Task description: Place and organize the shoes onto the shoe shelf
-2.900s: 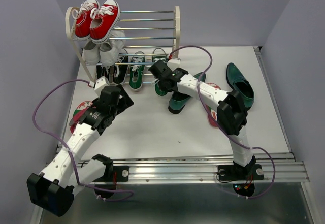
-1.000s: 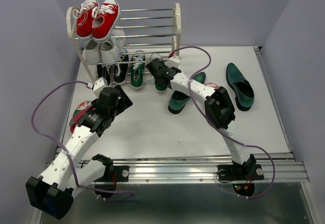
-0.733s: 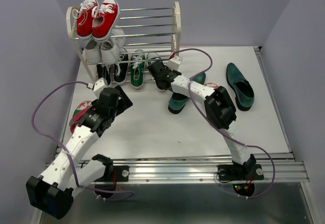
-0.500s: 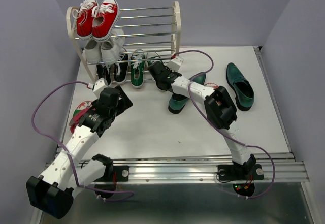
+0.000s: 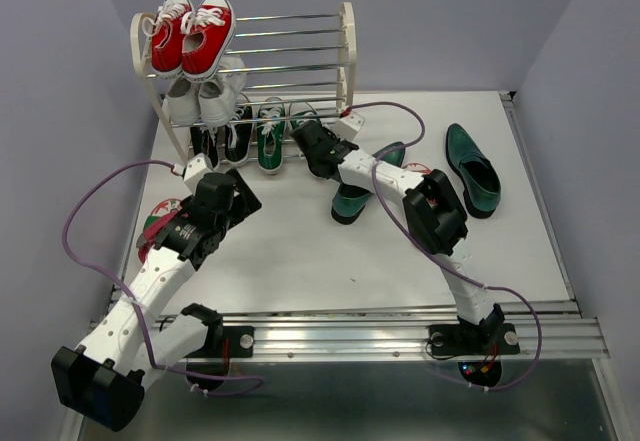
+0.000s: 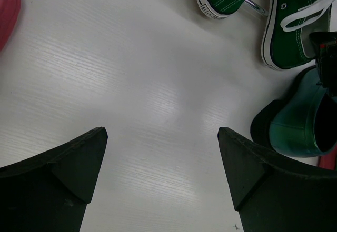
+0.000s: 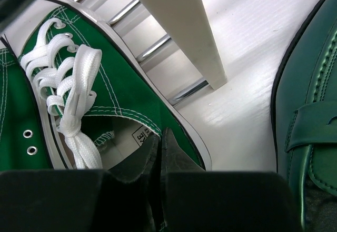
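Seen from overhead, the small three-tier shoe shelf (image 5: 348, 51), with cream side frames and thin silver rods, stands at the table's 11 o'clock corner. The right gripper (image 7: 159, 135) reaches to its bottom tier with its jaws pressed together. Its tips rest against the heel collar of a green canvas sneaker with white laces (image 7: 118, 92); I cannot tell whether any canvas is pinched between them. That sneaker lies across the low rods, and its twin green sneaker (image 5: 268, 141) is just beside it at 9 o'clock.

One dark green glossy loafer (image 5: 352, 201) lies on the white table (image 5: 300, 261) at 5 o'clock of the shelf, partly under the right arm. The second loafer (image 5: 472, 169) sits apart at 3 o'clock. A red-pink flip-flop (image 5: 158, 223) peeks from beneath the left arm. The left gripper (image 6: 162, 137) hangs above bare tabletop with its jaws spread wide and nothing between them. Red sneakers with white laces (image 5: 190, 36) occupy the top tier.
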Robot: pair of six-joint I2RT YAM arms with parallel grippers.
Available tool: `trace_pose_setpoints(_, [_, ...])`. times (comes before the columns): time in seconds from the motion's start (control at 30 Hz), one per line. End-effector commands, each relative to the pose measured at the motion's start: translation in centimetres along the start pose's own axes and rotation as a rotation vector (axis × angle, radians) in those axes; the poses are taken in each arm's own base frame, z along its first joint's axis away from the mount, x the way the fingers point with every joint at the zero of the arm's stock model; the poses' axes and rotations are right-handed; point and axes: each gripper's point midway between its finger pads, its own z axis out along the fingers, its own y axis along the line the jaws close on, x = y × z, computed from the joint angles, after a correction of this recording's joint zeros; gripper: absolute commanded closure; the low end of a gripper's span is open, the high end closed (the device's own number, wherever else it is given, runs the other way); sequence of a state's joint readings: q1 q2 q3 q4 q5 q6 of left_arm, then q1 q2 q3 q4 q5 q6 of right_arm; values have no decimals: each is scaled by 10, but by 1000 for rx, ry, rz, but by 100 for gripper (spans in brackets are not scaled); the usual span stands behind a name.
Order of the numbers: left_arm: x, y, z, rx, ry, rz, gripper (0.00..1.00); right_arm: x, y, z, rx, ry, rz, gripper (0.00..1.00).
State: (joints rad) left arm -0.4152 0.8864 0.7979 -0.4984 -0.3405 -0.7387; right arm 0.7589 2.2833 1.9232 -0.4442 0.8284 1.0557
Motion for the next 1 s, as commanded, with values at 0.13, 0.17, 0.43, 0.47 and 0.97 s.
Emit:
trace_pose_setpoints(0.13, [-2,1,1,-2,-19,-2,1,-104,46,-39,-84,-219,271,99])
trace_pose_setpoints(0.17, [-3,0,1,-1,-18,-4,1,-105,47,-39,-82,-226,267,99])
trace_pose_setpoints(0.43, [-3,1,1,-2,-21,-5,1,-119,50,-39,-69,-281,307,99])
trace_pose_setpoints(0.47, [-2,1,2,-4,-17,-4,1,-119,53,-38,-74,-279,307,99])
trace_pose_setpoints(0.97, [-2,1,2,-7,-17,-3,1,-93,62,-13,-103,-252,320,99])
